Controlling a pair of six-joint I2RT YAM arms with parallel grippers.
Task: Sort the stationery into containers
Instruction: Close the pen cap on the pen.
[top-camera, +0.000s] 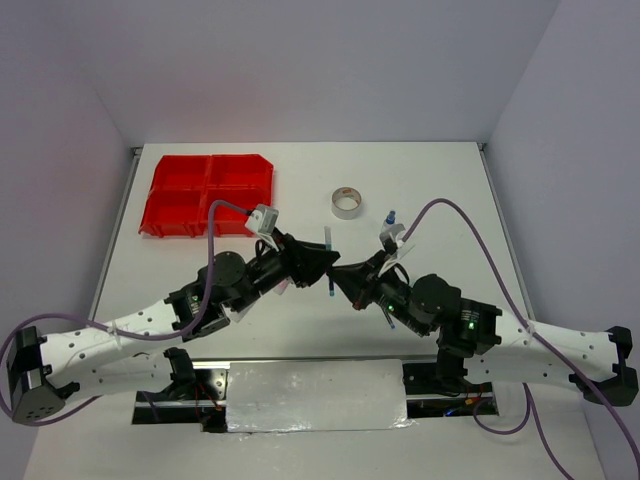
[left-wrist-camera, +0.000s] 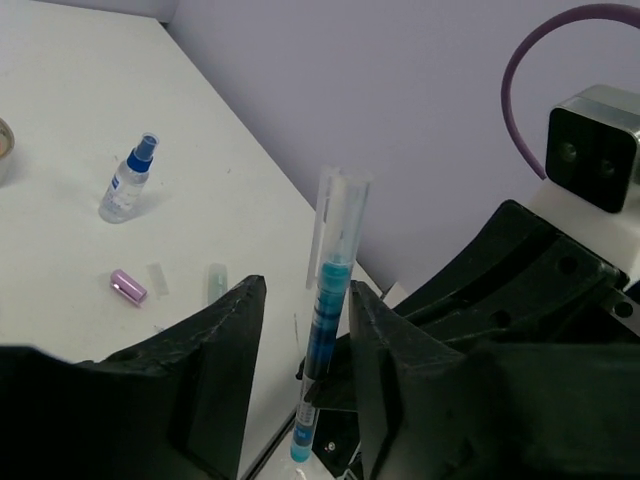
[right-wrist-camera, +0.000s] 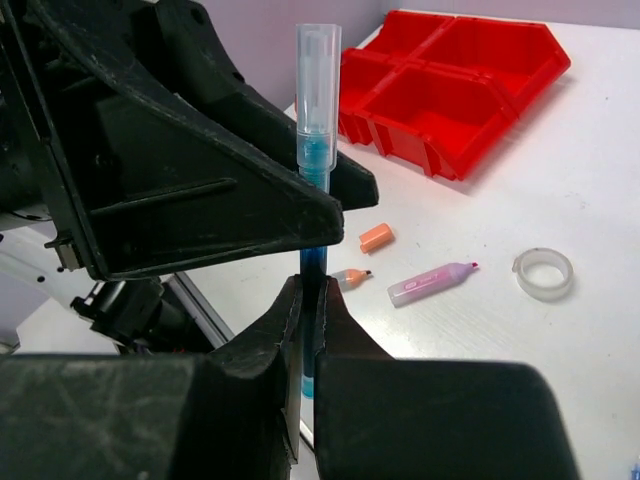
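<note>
A blue pen with a clear cap (top-camera: 329, 262) stands upright between my two grippers above the table's middle. My right gripper (right-wrist-camera: 313, 290) is shut on the pen's lower part (right-wrist-camera: 312, 265). My left gripper (left-wrist-camera: 305, 295) is open, with its jaws on either side of the pen (left-wrist-camera: 330, 320). The pen is close to the right-hand finger, with a wide gap to the other. The red organiser tray (top-camera: 210, 195) sits at the far left, and it also shows in the right wrist view (right-wrist-camera: 450, 80).
A grey tape roll (top-camera: 347, 202) and a blue-capped bottle (left-wrist-camera: 128, 180) lie behind the grippers. A clear tape ring (right-wrist-camera: 543, 273), pink marker (right-wrist-camera: 430, 283), orange piece (right-wrist-camera: 376, 237), orange-tipped marker (right-wrist-camera: 350, 278), purple piece (left-wrist-camera: 128, 286) and green marker (left-wrist-camera: 216, 283) lie on the table.
</note>
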